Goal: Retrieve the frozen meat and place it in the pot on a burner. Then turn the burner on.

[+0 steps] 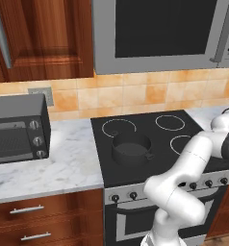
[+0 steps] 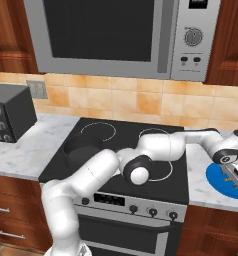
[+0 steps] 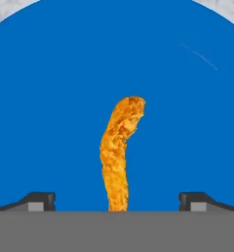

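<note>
The gripper (image 3: 117,202) stands spread to its widest over the blue plate (image 3: 45,98), holding nothing; its two dark fingertips (image 3: 40,201) rise on either side of the frozen meat (image 3: 120,152), which lies flat on the plate between them, not touched by either. That spacing looks deliberate: with the curved orange piece centred in the gap, a straight drop and a squeeze should catch it across its narrow body. The piece is small and slim, so the jaws would have far to travel, and a slight offset could push it aside on the smooth plate instead of pinching it.

From the right base view, the gripper (image 2: 237,176) hangs low over the plate (image 2: 216,181) on the bench (image 2: 201,185) to the right of the stove (image 2: 141,135), the arm stretched far across to reach it. The pot (image 1: 131,149) sits on the stove's front left burner, mouth up and apparently empty, well apart from the plate, ready to receive the meat. The burner knobs (image 1: 115,197) line the stove's front, not yet needed.
</note>
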Available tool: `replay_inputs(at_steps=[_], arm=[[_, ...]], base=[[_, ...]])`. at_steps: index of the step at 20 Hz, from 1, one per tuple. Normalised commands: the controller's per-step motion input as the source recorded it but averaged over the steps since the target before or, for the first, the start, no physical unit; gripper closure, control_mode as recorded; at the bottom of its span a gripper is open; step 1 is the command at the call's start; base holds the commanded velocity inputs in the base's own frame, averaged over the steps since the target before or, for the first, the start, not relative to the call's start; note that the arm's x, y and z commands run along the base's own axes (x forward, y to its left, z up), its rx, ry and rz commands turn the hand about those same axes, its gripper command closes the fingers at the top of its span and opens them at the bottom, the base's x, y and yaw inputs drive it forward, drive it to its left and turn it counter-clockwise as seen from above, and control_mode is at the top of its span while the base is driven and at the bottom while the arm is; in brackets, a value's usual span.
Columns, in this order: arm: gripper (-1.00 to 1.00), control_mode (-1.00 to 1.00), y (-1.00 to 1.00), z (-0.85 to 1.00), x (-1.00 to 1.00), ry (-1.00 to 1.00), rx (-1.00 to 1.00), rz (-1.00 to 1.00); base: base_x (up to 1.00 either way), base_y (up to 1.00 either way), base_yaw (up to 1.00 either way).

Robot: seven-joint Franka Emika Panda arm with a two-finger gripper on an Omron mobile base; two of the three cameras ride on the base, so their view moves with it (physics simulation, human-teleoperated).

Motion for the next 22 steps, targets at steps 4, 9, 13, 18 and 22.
replay_inputs(at_steps=[4,9,13,18,22], arm=[[1.00,-1.00,0.00,-0.04,0.00,0.00,0.02,0.00],[1.00,-1.00,0.00,-0.06,0.09,0.01,0.03,0.00],[1.00,-1.00,0.00,-0.08,0.08,0.02,0.04,0.00],[1.00,-1.00,0.04,0.03,0.10,0.00,0.00,0.00],[1.00,-1.00,0.24,0.23,-0.03,0.00,-0.05,0.01]], base=[[0.00,0.00,0.00],[0.00,0.00,0.00],[0.00,0.00,0.00],[0.00,0.00,0.00],[0.00,0.00,0.00]])
